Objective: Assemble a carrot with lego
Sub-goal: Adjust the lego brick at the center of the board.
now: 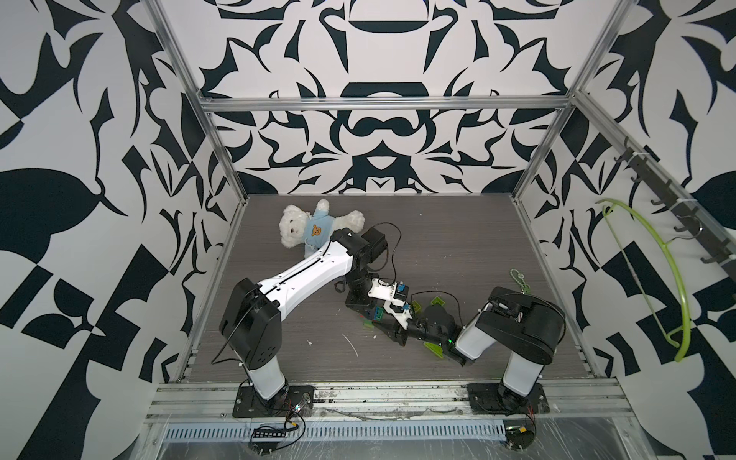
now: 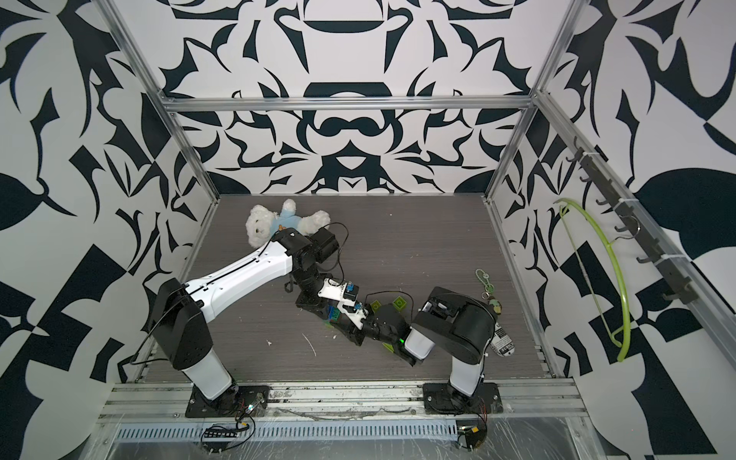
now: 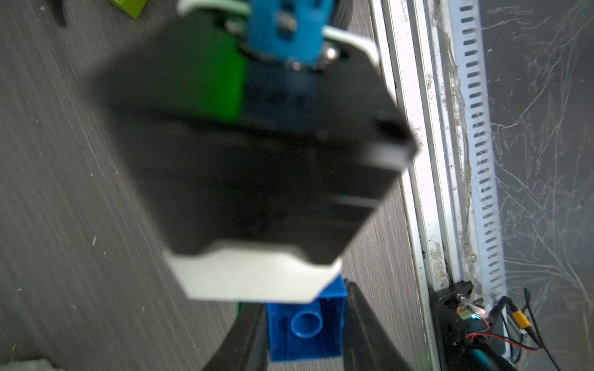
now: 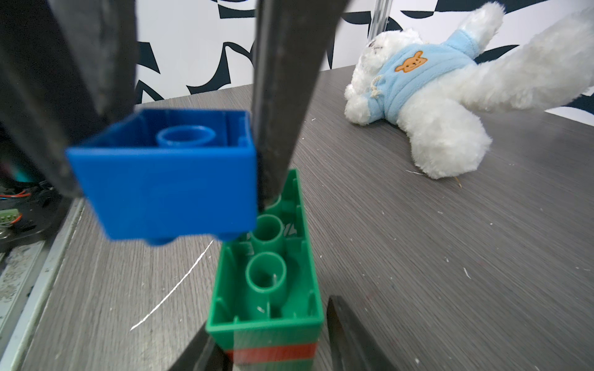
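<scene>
Blue brick [image 4: 164, 180] and red-striped green stack [image 4: 266, 289] show hollow undersides.

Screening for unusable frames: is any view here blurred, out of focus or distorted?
Left wrist view: a black housing fills the centre, out of focus; the blue brick stays readable. Right wrist view: dark green brick sharp, blue brick and teddy bear slightly soft. Both top views: evenly lit and sharp.

Blue brick [image 3: 305, 327] and carrot [image 4: 266, 324] partly hidden
</scene>
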Motion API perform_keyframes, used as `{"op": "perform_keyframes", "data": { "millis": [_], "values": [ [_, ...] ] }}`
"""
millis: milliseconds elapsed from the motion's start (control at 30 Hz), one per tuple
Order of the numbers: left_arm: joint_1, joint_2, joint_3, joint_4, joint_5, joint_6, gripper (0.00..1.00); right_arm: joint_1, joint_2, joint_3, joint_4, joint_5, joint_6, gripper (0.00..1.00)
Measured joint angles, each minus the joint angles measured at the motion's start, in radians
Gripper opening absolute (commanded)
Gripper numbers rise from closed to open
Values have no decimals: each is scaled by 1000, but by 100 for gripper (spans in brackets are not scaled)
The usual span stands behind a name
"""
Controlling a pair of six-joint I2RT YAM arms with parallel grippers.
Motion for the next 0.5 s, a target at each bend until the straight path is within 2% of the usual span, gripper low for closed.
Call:
{"op": "perform_keyframes", "data": {
  "millis": [500],
  "values": [
    [-11,41,31,1,-34,56,0,0,15,-2,1,10,0,53]
  ]
}}
